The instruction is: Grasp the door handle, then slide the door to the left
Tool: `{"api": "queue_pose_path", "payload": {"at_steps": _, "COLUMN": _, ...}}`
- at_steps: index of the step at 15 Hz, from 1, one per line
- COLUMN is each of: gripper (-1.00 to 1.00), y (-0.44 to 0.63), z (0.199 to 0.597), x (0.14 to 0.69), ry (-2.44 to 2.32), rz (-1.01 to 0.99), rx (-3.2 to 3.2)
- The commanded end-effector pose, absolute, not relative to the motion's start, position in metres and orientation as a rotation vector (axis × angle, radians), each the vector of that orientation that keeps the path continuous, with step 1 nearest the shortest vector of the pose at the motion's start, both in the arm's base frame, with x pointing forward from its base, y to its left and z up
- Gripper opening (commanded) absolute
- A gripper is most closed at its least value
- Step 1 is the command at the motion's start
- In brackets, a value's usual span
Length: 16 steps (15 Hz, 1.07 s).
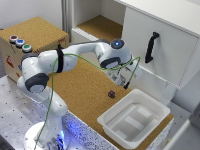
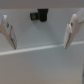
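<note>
- Gripper hangs high in front of the cabinet, at about the centre of the exterior view; its fingers stand spread in the wrist view, one at each side with blank white surface between them; nothing is held.
- Door handle, a slim black bar with bent ends, sits upright on the door at roughly two o'clock from the gripper; handle and gripper are apart, not touching.
- Door is a large white panel taking up the upper part of the exterior view's right; at its ten o'clock the cabinet stands open, showing a cork-lined shelf.
- White bin rests on the cork tabletop at about five o'clock from the gripper, near the table's edge.
- Small dark object lies on the cork just beside the bin's far corner, at seven o'clock from the gripper; what it is cannot be told.
- Cardboard box with a cork top stands at the exterior view's left, at nine o'clock from the arm's elbow; three coloured buttons sit along its near edge.
- Green cable runs along the arm toward the wrist.
- Wrist view also shows a small dark blurred shape on the white surface; it is too blurred to name.
</note>
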State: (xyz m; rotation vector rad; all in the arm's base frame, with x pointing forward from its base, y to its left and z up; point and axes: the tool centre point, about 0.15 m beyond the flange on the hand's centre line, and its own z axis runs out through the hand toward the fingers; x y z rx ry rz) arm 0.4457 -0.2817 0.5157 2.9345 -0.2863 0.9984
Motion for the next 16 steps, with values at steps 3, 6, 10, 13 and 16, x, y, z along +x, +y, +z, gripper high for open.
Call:
{"api": "queue_pose_path", "payload": {"at_steps": 3, "gripper": 1.00, "y": -0.298, "z": 0.591, "x": 0.486, "ry": -0.195, "rz": 0.834, "rx": 3.148}}
{"api": "queue_pose_path", "payload": {"at_steps": 6, "gripper": 1.00, "y": -0.311, "z": 0.600, "x": 0.486, "ry": -0.229, "rz": 0.682, "rx": 3.172}}
{"api": "queue_pose_path", "payload": {"at_steps": 10, "gripper": 1.00, "y": -0.332, "z": 0.598, "x": 0.482, "ry": -0.258, "rz": 0.497, "rx": 3.262}}
{"api": "queue_pose_path", "payload": {"at_steps": 13, "gripper": 1.00, "y": -0.341, "z": 0.599, "x": 0.489, "ry": -0.180, "rz": 0.411, "rx": 3.323}}
{"api": "queue_pose_path", "payload": {"at_steps": 16, "gripper": 1.00, "y": -0.341, "z": 0.595, "x": 0.501, "ry": -0.046, "rz": 0.386, "rx": 3.284}}
